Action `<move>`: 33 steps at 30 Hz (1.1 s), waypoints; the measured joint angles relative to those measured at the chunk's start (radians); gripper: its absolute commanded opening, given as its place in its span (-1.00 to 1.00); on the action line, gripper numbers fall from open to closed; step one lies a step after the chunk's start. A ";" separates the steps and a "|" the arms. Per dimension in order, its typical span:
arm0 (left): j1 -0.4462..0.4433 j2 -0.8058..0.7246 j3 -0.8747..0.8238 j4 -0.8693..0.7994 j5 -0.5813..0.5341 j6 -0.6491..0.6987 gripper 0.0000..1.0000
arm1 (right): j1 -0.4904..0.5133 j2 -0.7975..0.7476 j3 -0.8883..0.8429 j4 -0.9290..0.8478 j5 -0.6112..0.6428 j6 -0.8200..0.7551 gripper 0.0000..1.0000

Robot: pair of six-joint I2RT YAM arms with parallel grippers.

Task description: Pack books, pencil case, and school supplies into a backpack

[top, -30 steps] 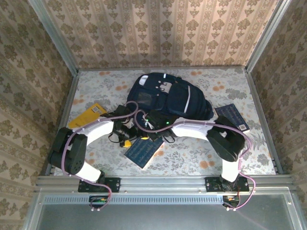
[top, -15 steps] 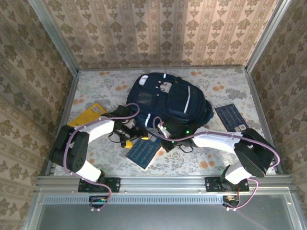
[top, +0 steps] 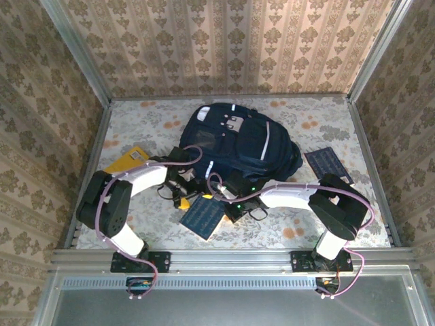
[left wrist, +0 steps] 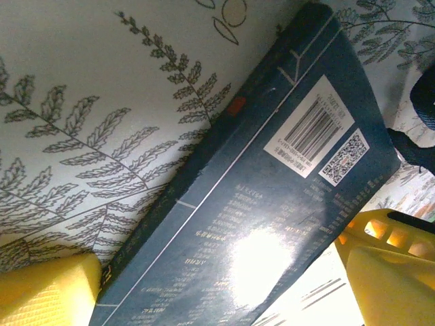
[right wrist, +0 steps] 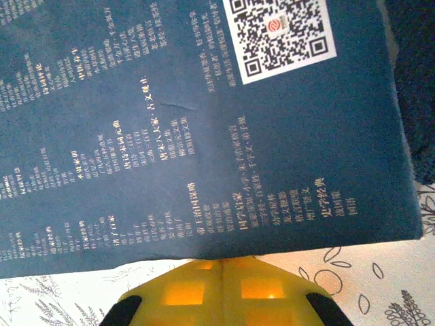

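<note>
The navy backpack lies in the middle of the table. In front of it lies a blue book with pale print and a barcode label. My left gripper stands open, with its yellow fingers on either side of the book. My right gripper is shut, and its joined yellow tips meet the book's edge. A yellow book lies at the left and a dark navy book at the right. The pencil case and school supplies are out of view.
Metal rails and patterned walls fence in the floral tablecloth. Dark backpack fabric sits close beside the blue book's far corner. Both arms crowd the strip between the backpack and the near edge.
My right arm has swung its gripper down to the blue book's right edge and shut it. The left gripper has stayed over the book's left side.
</note>
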 measured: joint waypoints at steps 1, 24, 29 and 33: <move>-0.002 0.007 0.008 -0.009 -0.002 0.004 0.81 | 0.000 0.001 0.002 -0.002 0.000 0.001 -1.00; -0.031 0.026 -0.030 0.216 0.306 -0.048 -0.45 | -0.033 0.039 0.049 -0.045 -0.027 0.079 -1.00; -0.030 0.014 -0.029 0.248 0.340 -0.037 -1.00 | -0.035 0.039 0.049 -0.044 -0.027 0.079 -1.00; -0.011 -0.002 -0.025 0.239 0.341 -0.031 -1.00 | -0.044 0.033 0.045 -0.037 -0.028 0.080 -0.95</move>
